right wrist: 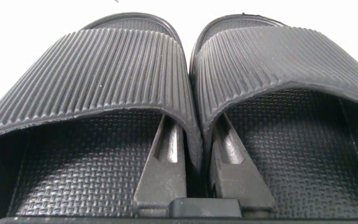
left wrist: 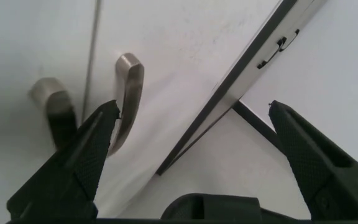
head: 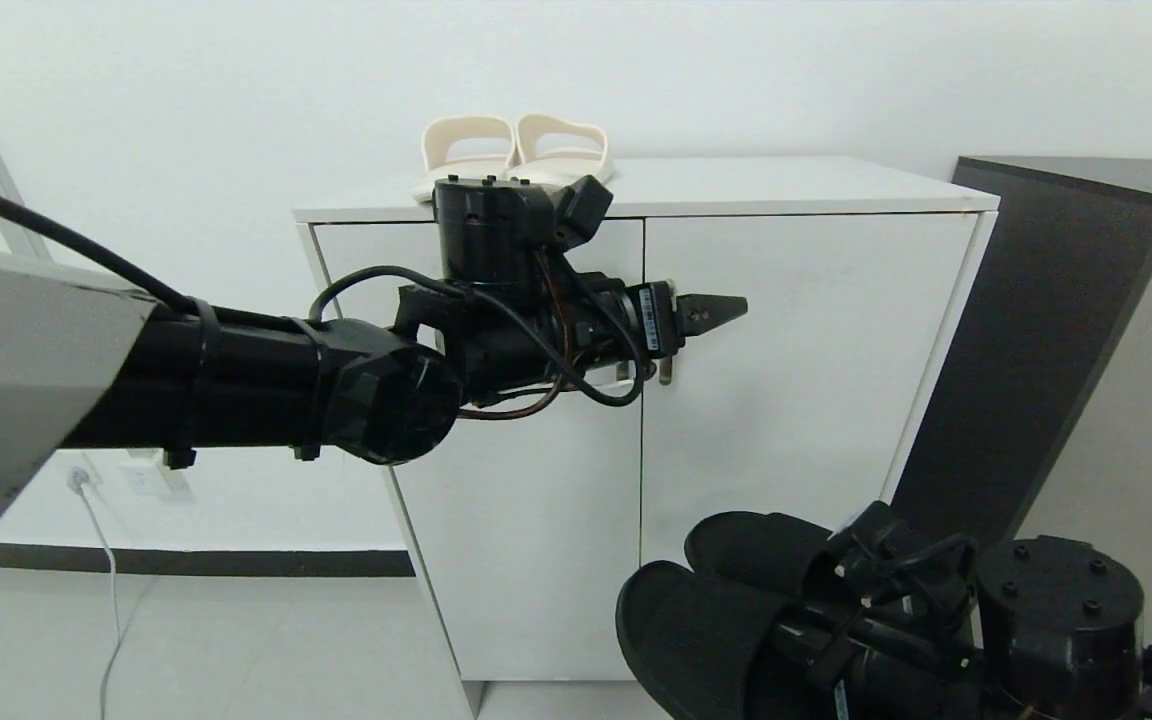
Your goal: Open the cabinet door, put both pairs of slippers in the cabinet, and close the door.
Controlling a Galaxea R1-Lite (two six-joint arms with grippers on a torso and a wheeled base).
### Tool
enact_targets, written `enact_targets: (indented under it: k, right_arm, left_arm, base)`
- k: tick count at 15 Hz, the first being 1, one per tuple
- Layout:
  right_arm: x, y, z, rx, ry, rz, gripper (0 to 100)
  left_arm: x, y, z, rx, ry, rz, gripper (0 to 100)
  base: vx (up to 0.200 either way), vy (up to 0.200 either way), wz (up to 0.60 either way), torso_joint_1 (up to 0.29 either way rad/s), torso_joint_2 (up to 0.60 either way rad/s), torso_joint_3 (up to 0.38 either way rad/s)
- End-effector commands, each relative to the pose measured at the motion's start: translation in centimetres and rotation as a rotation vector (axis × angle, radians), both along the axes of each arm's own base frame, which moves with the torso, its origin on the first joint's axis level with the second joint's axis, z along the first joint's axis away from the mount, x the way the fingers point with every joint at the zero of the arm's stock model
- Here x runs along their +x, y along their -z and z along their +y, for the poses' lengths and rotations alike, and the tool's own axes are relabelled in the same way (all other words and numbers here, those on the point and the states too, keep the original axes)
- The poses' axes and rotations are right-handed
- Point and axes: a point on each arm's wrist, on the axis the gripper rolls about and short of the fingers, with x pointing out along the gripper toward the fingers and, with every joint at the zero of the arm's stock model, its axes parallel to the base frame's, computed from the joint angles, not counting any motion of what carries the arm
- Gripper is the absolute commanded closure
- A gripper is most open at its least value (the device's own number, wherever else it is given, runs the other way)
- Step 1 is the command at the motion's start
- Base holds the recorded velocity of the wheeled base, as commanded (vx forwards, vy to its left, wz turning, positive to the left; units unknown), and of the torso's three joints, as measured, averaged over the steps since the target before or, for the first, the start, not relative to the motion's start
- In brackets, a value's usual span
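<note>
The white cabinet (head: 796, 400) has two doors that look closed, with two metal handles (head: 666, 370) at the middle seam. A cream pair of slippers (head: 516, 150) rests on its top. My left gripper (head: 711, 312) is open in front of the doors at handle height. In the left wrist view its fingers (left wrist: 79, 162) flank one handle (left wrist: 129, 93), which lies close to one fingertip without being held. Low at the right, my right gripper (head: 866, 590) is shut on the black pair of slippers (head: 736, 590). Its fingers (right wrist: 166, 162) pinch the inner strap edges (right wrist: 191, 112) together.
A dark grey cabinet (head: 1066, 350) stands right beside the white one. A wall socket with a hanging cable (head: 81, 478) is at the lower left. Bare floor (head: 236, 650) lies in front of the cabinet on the left.
</note>
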Motion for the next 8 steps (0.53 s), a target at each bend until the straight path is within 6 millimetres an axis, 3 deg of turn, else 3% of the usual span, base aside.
enact_targets:
  k: [1,3,4,8]
  right_arm:
    - [-0.04,-0.03,-0.01,0.001,-0.001,-0.001,100]
    - [-0.09,0.07,-0.02,-0.003,-0.002,0.002,100]
    - [-0.14,0.10,-0.01,-0.004,-0.004,0.003,100]
    - [-0.78,0.43,0.01,-0.015,-0.029,0.016,100]
  left_arm:
    - [0.57,0.92,-0.92,0.008,0.007,0.015,0]
    - [0.57,0.87,-0.93,0.006,0.007,0.015,0]
    - [0.52,0.72,-0.81,0.004,0.006,0.013,100]
    - [-0.24,0.53,-0.23,0.003,0.005,0.026,100]
  base:
    - [0.000,0.000,0.00,0.000,0.00,0.000]
    - [0.000,0.000,0.00,0.000,0.00,0.000]
    - [0.000,0.000,0.00,0.000,0.00,0.000]
    - [0.000,0.000,0.00,0.000,0.00,0.000]
